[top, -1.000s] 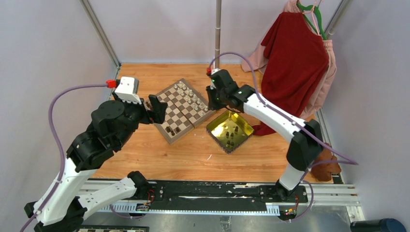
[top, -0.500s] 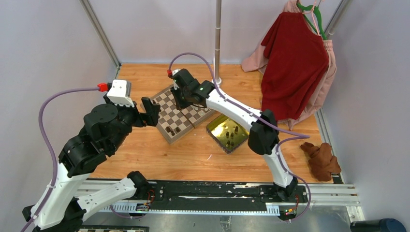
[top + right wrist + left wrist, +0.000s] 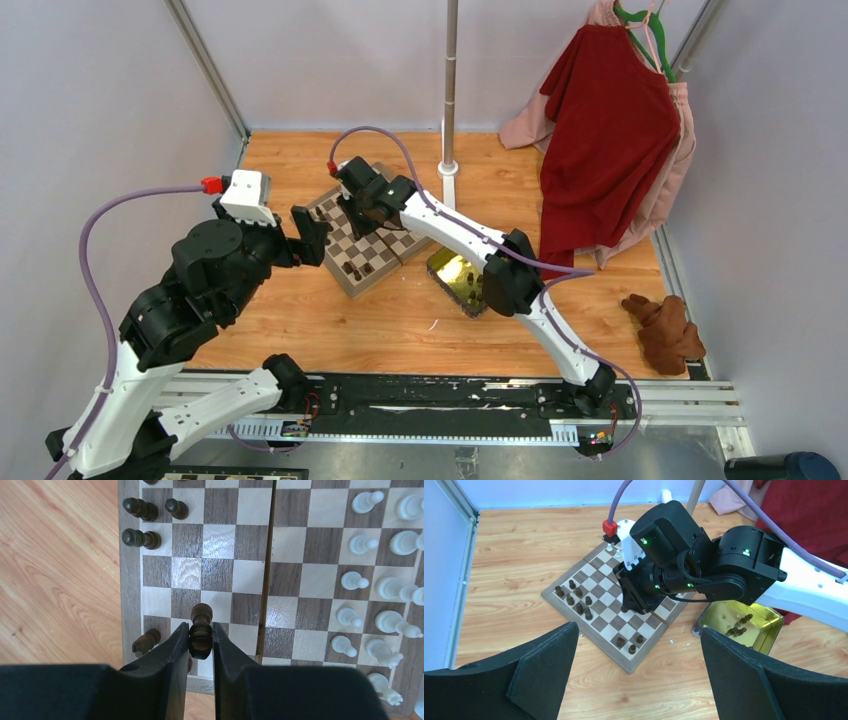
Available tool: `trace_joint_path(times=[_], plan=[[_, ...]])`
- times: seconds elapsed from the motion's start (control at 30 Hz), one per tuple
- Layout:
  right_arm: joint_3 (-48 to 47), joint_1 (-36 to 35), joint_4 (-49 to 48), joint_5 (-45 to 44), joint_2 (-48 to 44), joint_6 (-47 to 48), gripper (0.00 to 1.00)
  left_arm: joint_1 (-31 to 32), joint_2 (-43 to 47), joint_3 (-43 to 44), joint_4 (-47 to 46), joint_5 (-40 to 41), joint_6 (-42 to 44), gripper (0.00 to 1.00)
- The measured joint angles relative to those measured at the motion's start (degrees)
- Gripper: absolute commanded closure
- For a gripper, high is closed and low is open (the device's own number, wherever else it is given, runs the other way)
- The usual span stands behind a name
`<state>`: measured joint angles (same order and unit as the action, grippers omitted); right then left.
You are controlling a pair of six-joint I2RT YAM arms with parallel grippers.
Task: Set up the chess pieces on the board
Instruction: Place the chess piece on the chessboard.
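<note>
Right tool [image 3: 200, 636] gripping dark piece [image 3: 201, 616], over board [image 3: 220, 542]

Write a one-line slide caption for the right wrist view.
Right arm's jaws grip a dark chess piece over the board, white pieces ranked along its right side.

Wooden worktop [image 3: 400, 325]. Shiny yellow tray [image 3: 447, 272] right of centre. Vertical metal pole [image 3: 451, 80], white foot at far edge. Red shirt [image 3: 605, 130] over pink garment [image 3: 520, 125] on green hanger [image 3: 650, 20], hanging over far right corner. Crumpled brown cloth [image 3: 665, 330] by right edge. Dark blue round object [image 3: 780, 467] off worktop, past near right corner.
</note>
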<state>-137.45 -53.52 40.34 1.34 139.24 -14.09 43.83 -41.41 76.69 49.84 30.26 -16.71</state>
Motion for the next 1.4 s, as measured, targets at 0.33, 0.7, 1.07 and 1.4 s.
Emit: trace_joint_path(times=[0.33, 0.7, 1.07, 1.4], plan=[[0.1, -0.5, 0.6, -0.1, 1.7, 0.8, 0.97, 0.0, 0.0, -1.6, 0.1, 0.0, 0.5, 0.01], [1.0, -0.8, 0.4, -0.1, 1.8, 2.1, 0.88, 0.0, 0.0, -2.6, 0.0, 0.0, 0.4, 0.01], [3.8, -0.9, -0.5, -0.1, 1.8, 2.9, 0.76, 0.0, 0.0, -3.3, 0.1, 0.0, -0.7, 0.01], [8.5, -0.9, -3.1, 0.4, 1.0, 4.3, 0.59, 0.0, 0.0, -3.3, 0.1, 0.1, -1.4, 0.01]])
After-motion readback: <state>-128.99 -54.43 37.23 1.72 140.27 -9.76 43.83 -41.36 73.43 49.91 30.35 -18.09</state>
